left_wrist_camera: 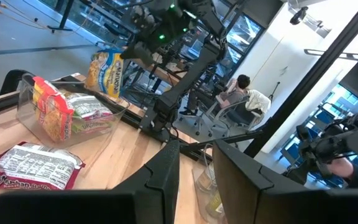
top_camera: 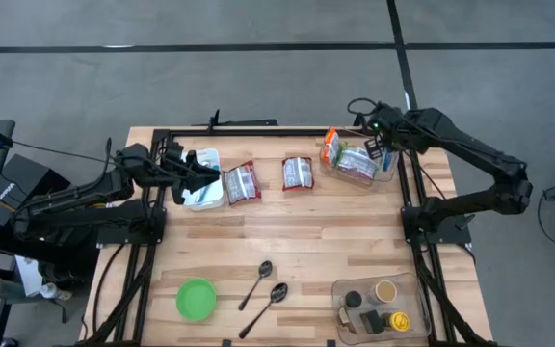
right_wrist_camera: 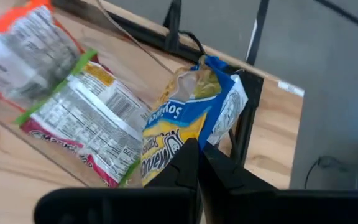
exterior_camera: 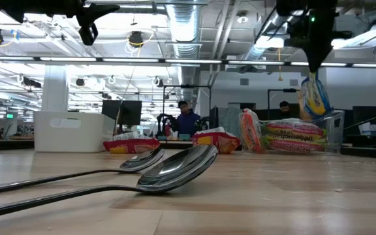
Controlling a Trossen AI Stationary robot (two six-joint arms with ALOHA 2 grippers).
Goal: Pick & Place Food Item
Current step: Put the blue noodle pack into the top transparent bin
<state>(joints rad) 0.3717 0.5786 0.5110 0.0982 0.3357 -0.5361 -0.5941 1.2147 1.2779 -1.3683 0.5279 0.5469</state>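
Right end effector [right_wrist_camera: 197,163] is clamped on the yellow-and-blue food packet [right_wrist_camera: 188,124], which hangs below it over the clear bin [top_camera: 364,166]. Left end effector [left_wrist_camera: 194,165], fingers narrowly parted and empty, hovers beside the white container [top_camera: 203,189].

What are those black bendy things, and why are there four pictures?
They are two robot arms at a wooden table. One picture looks down from above, one looks across the tabletop, and one comes from a camera on each arm's wrist. The right end effector is pinching a yellow and blue food packet above a clear plastic bin of noodle packets. The left end effector waits over a white box, holding nothing I can see. Also on the table lie two red and white noodle packets, two shiny metal spoons, a green round plate and a clear tray of small jars.
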